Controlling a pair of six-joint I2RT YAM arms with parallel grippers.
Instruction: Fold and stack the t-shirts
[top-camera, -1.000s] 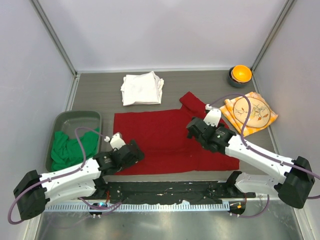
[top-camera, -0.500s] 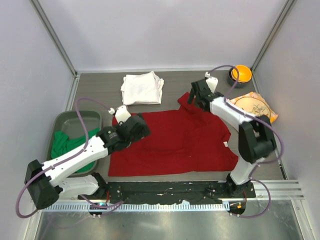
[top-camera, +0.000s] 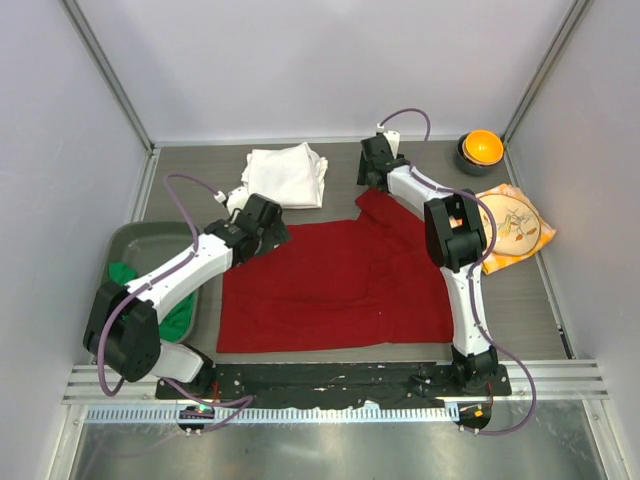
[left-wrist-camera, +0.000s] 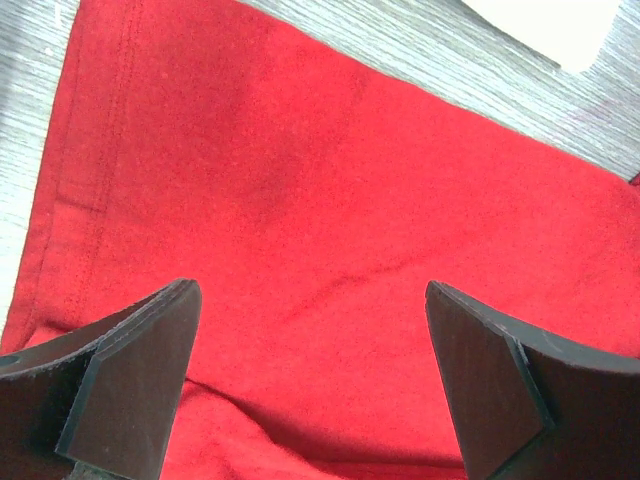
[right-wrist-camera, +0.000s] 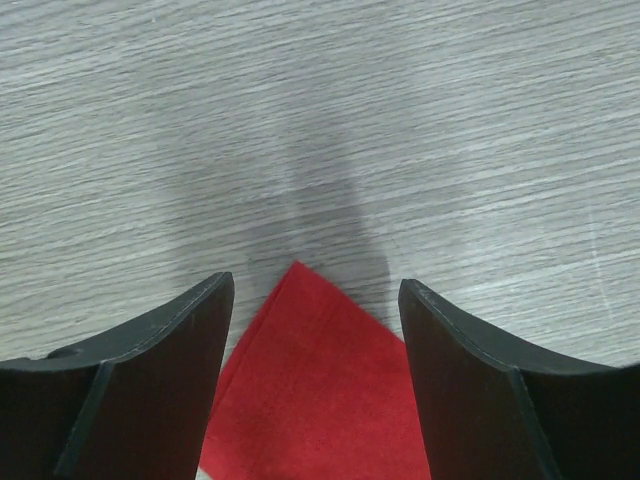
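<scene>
The red t-shirt (top-camera: 330, 280) lies spread flat mid-table. My left gripper (top-camera: 268, 228) is open above its far left corner; the left wrist view shows red cloth (left-wrist-camera: 300, 200) between the spread fingers. My right gripper (top-camera: 372, 178) is open at the tip of the far sleeve; the right wrist view shows the red sleeve tip (right-wrist-camera: 315, 400) between the fingers, on bare table. The white t-shirt (top-camera: 285, 175) lies folded at the back, and its corner shows in the left wrist view (left-wrist-camera: 545, 25). The green t-shirt (top-camera: 118, 272) lies crumpled in the grey bin (top-camera: 140, 232).
An orange patterned cloth (top-camera: 510, 225) lies at the right. A dark bowl with an orange object (top-camera: 481, 148) stands in the back right corner. Walls close the back and both sides. A black rail runs along the near edge.
Both arms have reached away from me. The left gripper went from the shirt's near left edge to its far left corner. The right went from the shirt's right side to the far sleeve tip.
</scene>
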